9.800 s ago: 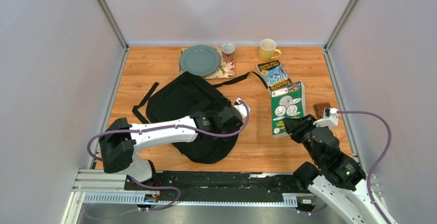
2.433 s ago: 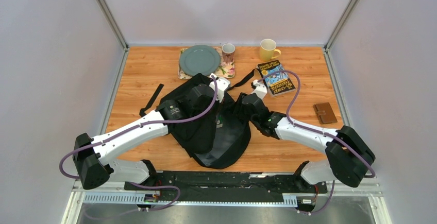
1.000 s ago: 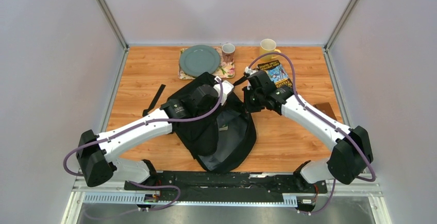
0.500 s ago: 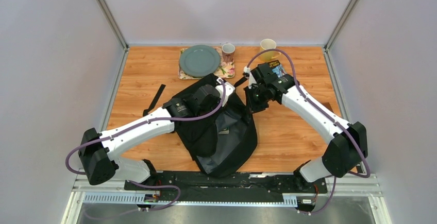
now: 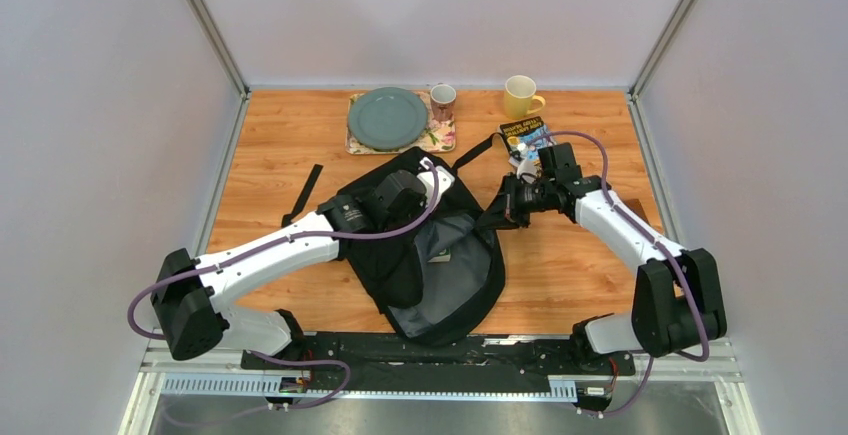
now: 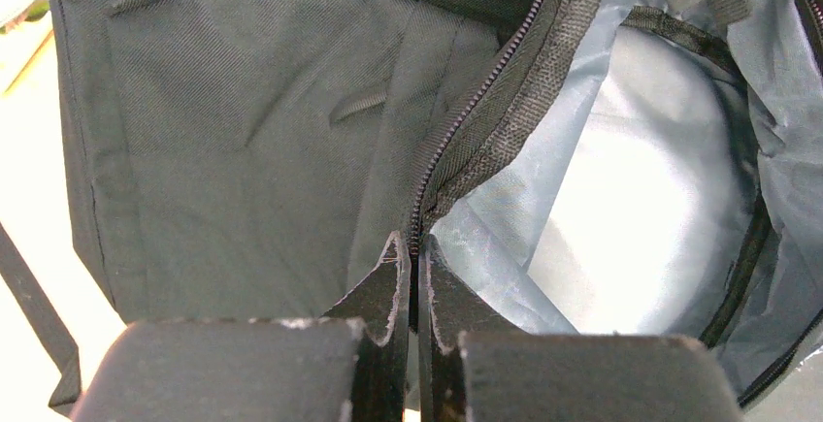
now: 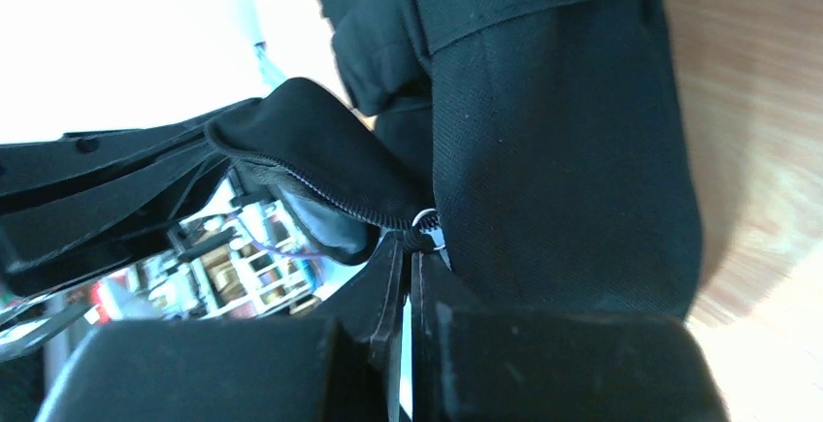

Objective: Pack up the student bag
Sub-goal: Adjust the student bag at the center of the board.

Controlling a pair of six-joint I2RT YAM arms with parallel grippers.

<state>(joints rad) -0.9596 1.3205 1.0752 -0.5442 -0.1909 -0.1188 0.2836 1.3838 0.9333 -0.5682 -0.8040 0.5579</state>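
The student bag (image 5: 430,275) is a large black backpack lying mid-table, its main zip open and the pale grey lining (image 5: 452,240) showing. My left gripper (image 5: 438,190) is shut on the far rim of the opening. In the left wrist view its fingertips (image 6: 412,252) pinch the zipper edge, with the grey lining (image 6: 631,199) to the right. My right gripper (image 5: 498,212) is at the bag's right side, shut on the zipper pull. The right wrist view shows that gripper (image 7: 408,247) clamped on the pull with its small metal ring (image 7: 427,223).
A grey-green plate (image 5: 386,116) on a floral mat, a small patterned mug (image 5: 442,100) and a yellow mug (image 5: 520,95) stand along the far edge. A book (image 5: 527,138) lies behind the right wrist. A bag strap (image 5: 300,193) trails left of the bag.
My right gripper has moved left to the bag and is drawing the zipper pull along the bag's right edge, so the opening shows more lining. The left arm has barely moved.
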